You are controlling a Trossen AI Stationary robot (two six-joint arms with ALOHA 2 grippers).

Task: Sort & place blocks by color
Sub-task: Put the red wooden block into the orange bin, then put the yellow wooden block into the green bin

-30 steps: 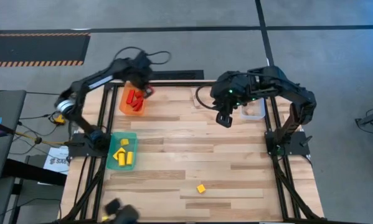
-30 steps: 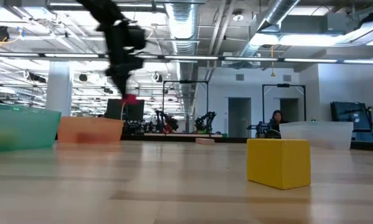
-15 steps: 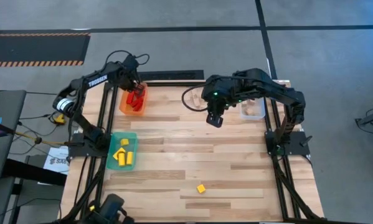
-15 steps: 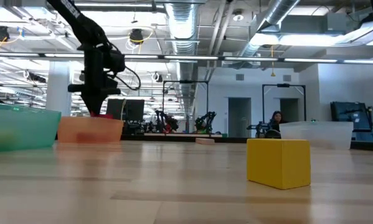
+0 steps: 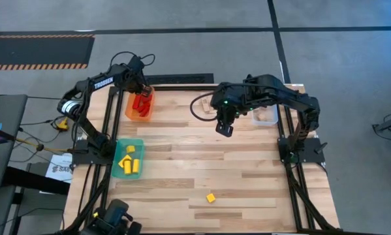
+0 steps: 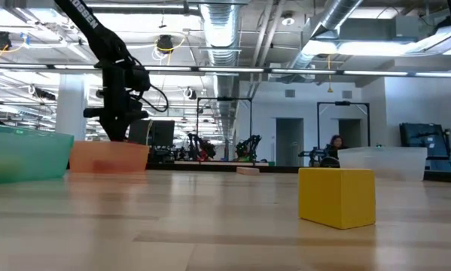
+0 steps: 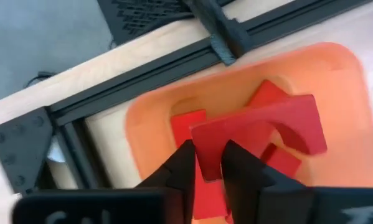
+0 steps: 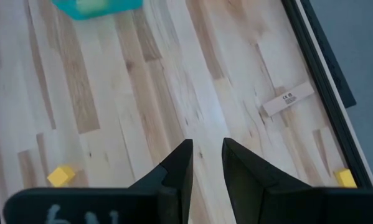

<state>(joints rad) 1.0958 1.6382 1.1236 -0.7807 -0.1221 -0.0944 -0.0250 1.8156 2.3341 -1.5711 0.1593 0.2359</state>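
Note:
My left gripper (image 7: 206, 148) is shut on a red arch-shaped block (image 7: 261, 127) and stands low over the translucent orange bin (image 5: 131, 111) at the table's far left, where other red blocks (image 7: 187, 127) lie. In the low view it hangs at the bin's rim (image 6: 120, 129). My right gripper (image 8: 206, 144) hovers open and empty above the bare far middle of the table (image 5: 224, 128). One yellow cube (image 5: 211, 197) rests on its flat face near the table's near edge, also seen close up in the low view (image 6: 336, 196). My left gripper pinches the red arch block between its two fingers at one end of the arch (image 7: 210, 155), coming from above and pointing down. The arch sticks out sideways from the fingers over the red blocks in the bin; whether it touches them I cannot tell.
A teal bin (image 5: 128, 158) with yellow blocks sits at the left edge. A clear bin (image 5: 265, 115) with pale blocks sits at the far right. A pale labelled block (image 8: 288, 99) lies by the table's frame rail. Bare wood (image 5: 247, 170) spans the middle.
My left gripper, with the red block in its hold, has moved toward the table's left and come down from well above the orange bin to its rim. My right gripper has barely moved and is still over the table's far middle.

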